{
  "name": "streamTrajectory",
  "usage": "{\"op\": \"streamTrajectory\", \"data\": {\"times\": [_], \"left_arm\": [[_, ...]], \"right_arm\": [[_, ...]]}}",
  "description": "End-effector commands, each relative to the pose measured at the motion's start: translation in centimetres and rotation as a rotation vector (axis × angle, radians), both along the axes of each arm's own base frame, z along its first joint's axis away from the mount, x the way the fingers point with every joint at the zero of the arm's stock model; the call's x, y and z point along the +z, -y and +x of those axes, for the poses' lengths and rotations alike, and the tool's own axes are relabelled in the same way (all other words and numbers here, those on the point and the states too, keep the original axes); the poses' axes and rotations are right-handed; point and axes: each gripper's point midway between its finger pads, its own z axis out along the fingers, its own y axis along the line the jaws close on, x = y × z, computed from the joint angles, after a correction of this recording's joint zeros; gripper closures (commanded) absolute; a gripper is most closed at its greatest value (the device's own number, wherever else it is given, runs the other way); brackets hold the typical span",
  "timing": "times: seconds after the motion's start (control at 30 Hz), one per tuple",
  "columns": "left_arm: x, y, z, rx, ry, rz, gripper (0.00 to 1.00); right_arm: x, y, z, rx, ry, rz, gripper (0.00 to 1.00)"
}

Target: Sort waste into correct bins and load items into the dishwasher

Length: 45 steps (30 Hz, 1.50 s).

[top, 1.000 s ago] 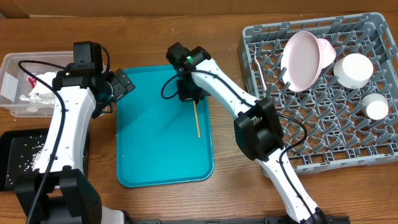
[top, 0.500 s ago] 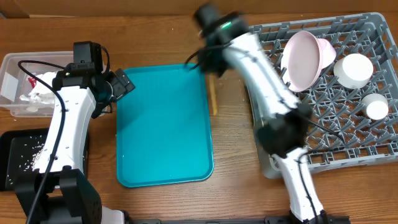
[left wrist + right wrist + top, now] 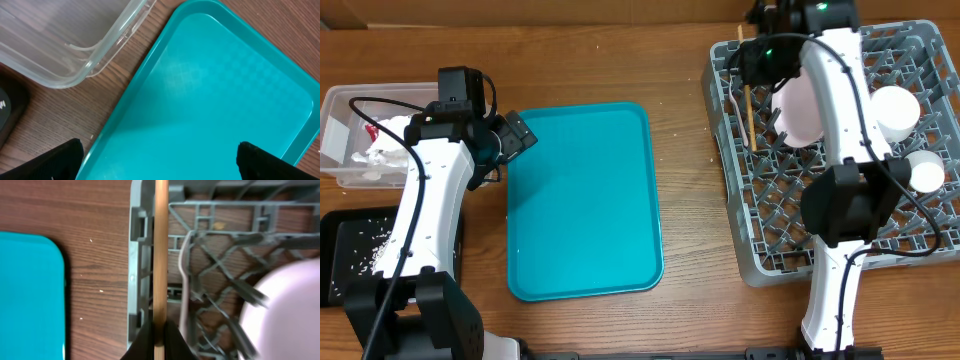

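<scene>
My right gripper (image 3: 758, 68) (image 3: 160, 336) is shut on a thin tan stick (image 3: 750, 115) (image 3: 161, 255), like a chopstick, and holds it over the left rear edge of the grey dish rack (image 3: 840, 240) (image 3: 136, 255). A white fork (image 3: 733, 100) (image 3: 184, 280), a pale-pink plate (image 3: 800, 110) (image 3: 290, 310), a white bowl (image 3: 895, 110) and a small white cup (image 3: 925, 170) sit in the rack. My left gripper (image 3: 510, 135) (image 3: 160, 160) is open and empty over the teal tray's left edge.
The teal tray (image 3: 585, 200) (image 3: 215, 90) lies bare in the middle. The clear tub (image 3: 340, 100) (image 3: 75, 55) at far left holds white napkins (image 3: 380, 150) and a red wrapper (image 3: 368, 130). The black tray (image 3: 345, 230) below it holds pale crumbs.
My right arm lifted the stick off the teal tray and carried it right, to the dish rack's left rear edge. The left arm has not moved.
</scene>
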Motion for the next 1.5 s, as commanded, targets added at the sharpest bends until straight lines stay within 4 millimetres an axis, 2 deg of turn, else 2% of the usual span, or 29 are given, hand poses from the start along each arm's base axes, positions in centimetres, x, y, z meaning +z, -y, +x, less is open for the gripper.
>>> {"op": "streamTrajectory", "data": {"times": [0.0,0.07,0.13,0.2,0.27,0.37,0.57,0.6,0.67,0.83,0.87,1.0,1.07,1.17,1.23,1.4,1.47], "left_arm": [[0.2,-0.2,0.2,0.009,0.007,0.008,0.00],[0.2,-0.2,0.2,0.010,0.007,0.009,0.00],[0.2,-0.2,0.2,0.010,0.007,0.009,0.00],[0.2,-0.2,0.2,0.010,0.007,0.009,0.00],[0.2,-0.2,0.2,0.009,0.007,0.009,0.00],[0.2,-0.2,0.2,0.009,0.007,0.008,0.00],[0.2,-0.2,0.2,0.009,0.007,0.008,0.00],[0.2,-0.2,0.2,0.009,0.007,0.008,0.00],[0.2,-0.2,0.2,0.009,0.007,0.008,0.00],[0.2,-0.2,0.2,0.009,0.007,0.008,0.00],[0.2,-0.2,0.2,0.009,0.007,0.008,0.00],[0.2,-0.2,0.2,0.009,0.007,0.008,0.00],[0.2,-0.2,0.2,0.009,0.007,0.008,0.00],[0.2,-0.2,0.2,0.009,0.007,0.008,0.00],[0.2,-0.2,0.2,0.009,0.007,0.008,0.00],[0.2,-0.2,0.2,0.009,0.007,0.008,0.00],[0.2,-0.2,0.2,0.009,0.007,0.008,0.00]], "right_arm": [[-1.6,-0.4,-0.2,0.011,-0.016,0.000,0.95],[-2.3,-0.4,-0.2,0.011,-0.023,0.000,0.94],[-2.3,-0.3,-0.4,0.010,-0.030,-0.004,0.57],[-2.3,-0.4,-0.5,0.011,-0.034,-0.004,0.14],[-2.1,-0.2,-0.7,-0.034,-0.050,-0.006,0.02],[-0.4,0.3,-1.2,-0.084,-0.050,-0.016,0.00],[8.5,2.1,-4.3,-0.215,0.056,-0.043,0.00],[11.2,2.4,-6.2,-0.246,0.074,-0.028,0.00],[14.1,2.9,-9.6,-0.288,0.069,-0.018,0.00],[18.2,3.9,-15.7,-0.353,0.111,-0.003,0.00],[18.4,4.0,-16.2,-0.362,0.112,-0.003,0.00],[18.2,5.2,-21.1,-0.434,0.098,-0.015,0.00],[17.4,5.0,-23.2,-0.424,0.068,0.001,0.00],[16.5,4.1,-25.0,-0.400,0.023,0.051,0.00],[16.5,3.2,-25.3,-0.381,0.002,0.096,0.00],[16.3,3.4,-25.2,-0.374,0.004,0.082,0.00],[16.3,3.3,-25.2,-0.258,0.028,0.046,0.00]]}}
